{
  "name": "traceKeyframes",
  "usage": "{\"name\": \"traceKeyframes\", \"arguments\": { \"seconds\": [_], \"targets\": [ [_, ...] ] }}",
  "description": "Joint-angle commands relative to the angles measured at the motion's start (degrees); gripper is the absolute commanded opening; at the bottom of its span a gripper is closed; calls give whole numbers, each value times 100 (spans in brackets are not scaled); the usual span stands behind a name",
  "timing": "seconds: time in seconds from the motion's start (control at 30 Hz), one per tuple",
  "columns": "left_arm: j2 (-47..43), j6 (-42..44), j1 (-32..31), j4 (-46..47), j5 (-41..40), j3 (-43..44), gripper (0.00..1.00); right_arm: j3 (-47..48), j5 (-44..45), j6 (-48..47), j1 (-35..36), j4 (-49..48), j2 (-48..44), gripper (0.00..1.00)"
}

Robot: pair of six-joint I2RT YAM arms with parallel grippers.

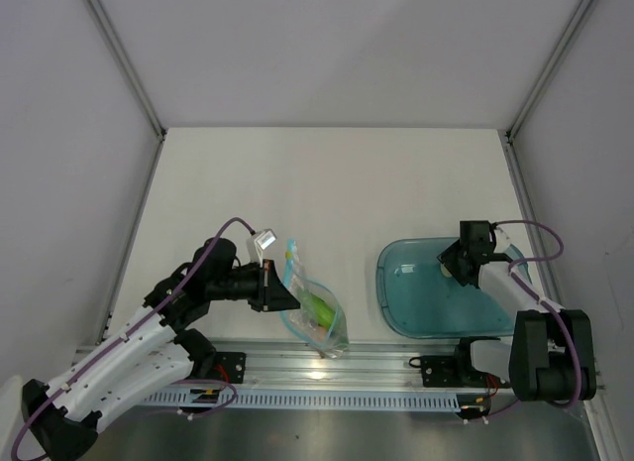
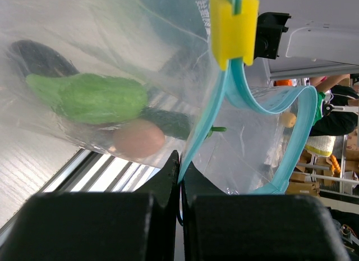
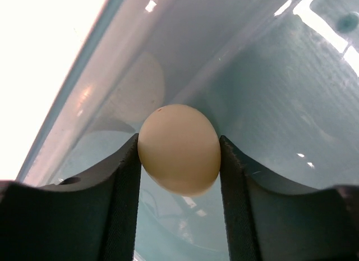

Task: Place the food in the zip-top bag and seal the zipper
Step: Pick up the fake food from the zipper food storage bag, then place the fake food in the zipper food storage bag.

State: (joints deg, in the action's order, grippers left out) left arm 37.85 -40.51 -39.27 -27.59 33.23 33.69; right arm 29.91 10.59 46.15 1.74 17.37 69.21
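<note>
Pinching the smooth egg [image 3: 178, 151] in the tray [image 1: 426, 304], the right hand [image 3: 178, 138] may squirt it out; the left hand [image 2: 179, 163], clamped on the zipper [image 2: 208, 118], holds the bag [image 2: 112, 47].

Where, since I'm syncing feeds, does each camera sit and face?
Top external: above and behind the bases, looking down on the table; both arms show.
Left wrist: on that wrist, facing the zip-top bag; its shut fingers pinch the zipper.
Right wrist: on that wrist, facing down into the teal tray; its fingers clasp the cream egg.
Shared: top and left-wrist views both show the bag.
</note>
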Motion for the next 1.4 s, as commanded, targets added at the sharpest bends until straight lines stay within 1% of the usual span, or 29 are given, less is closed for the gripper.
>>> {"name": "traceKeyframes", "arguments": {
  "seconds": [0.0, 0.03, 0.07, 0.13, 0.17, 0.2, 0.43, 0.53, 0.57, 0.7, 0.73, 0.87, 0.9, 1.0, 1.03, 1.1, 1.13, 1.2, 1.23, 1.33, 1.37],
  "targets": [
    [-40, 26, -20, 79, 43, -3, 1, -82, -163, -18, -16, -14, 84, 40],
    [-40, 26, -28, 79, 43, -20, 1, -82, -145, -18, -24, 4, 49, 35],
    [-49, 26, -28, 79, 43, -21, 1, -82, -136, -27, -24, 56, 23, 23],
    [-40, 26, -28, 96, 34, -21, 1, -82, -101, -62, -16, 109, -118, 13],
    [-40, 17, -28, 105, 34, -47, 0, -82, -101, -80, -16, 161, -170, 4],
    [-23, 17, -28, 123, 43, -56, 0, -73, -110, -115, -16, 205, -223, 0],
    [-14, -27, -28, 202, 69, -91, 1, -29, -382, -369, -15, 689, -1040, 0],
    [-5, -36, -28, 211, 69, -82, 0, 15, -697, -579, 20, 917, -1655, 0],
    [3, -36, -28, 219, 61, -91, 1, 32, -820, -659, 54, 996, -2004, 0],
    [30, -36, -28, 219, 69, -65, 1, 208, -1707, -1151, 160, 1067, -2789, 0],
    [39, -36, -20, 228, 78, -47, 1, 304, -2075, -1213, 186, 1058, -2912, 0],
    [56, -18, -20, 184, 52, -12, 1, 716, -2587, -1503, 590, 997, -3299, 0],
    [56, -18, -28, 184, 43, -12, 1, 814, -2675, -1556, 835, 979, -3352, 0],
    [56, -18, -20, 158, 34, 23, 0, 1200, -2808, -1688, 1284, 857, -3414, 0],
    [56, -18, -28, 149, 25, 23, 1, 1288, -2817, -1723, 1607, 821, -3423, 0],
    [56, -27, -28, 140, 16, 32, 1, 1534, -2861, -1802, 1969, 655, -3449, 0],
    [56, -27, -28, 132, 16, 41, 1, 1596, -2887, -1907, 2345, 480, -3502, 0],
    [56, -36, -28, 114, 8, 58, 1, 1763, -3018, -2065, 2751, 286, -3572, 0],
    [56, -36, -28, 97, -1, 111, 1, 1816, -3071, -2223, 3162, 111, -3598, 0],
    [74, -27, -28, 44, -27, 102, 0, 2027, -3151, -2557, 3832, -57, -3494, 0],
    [74, -27, -28, 35, -36, 137, 1, 2088, -3133, -2628, 4278, -67, -3432, 0]
  ]
}}
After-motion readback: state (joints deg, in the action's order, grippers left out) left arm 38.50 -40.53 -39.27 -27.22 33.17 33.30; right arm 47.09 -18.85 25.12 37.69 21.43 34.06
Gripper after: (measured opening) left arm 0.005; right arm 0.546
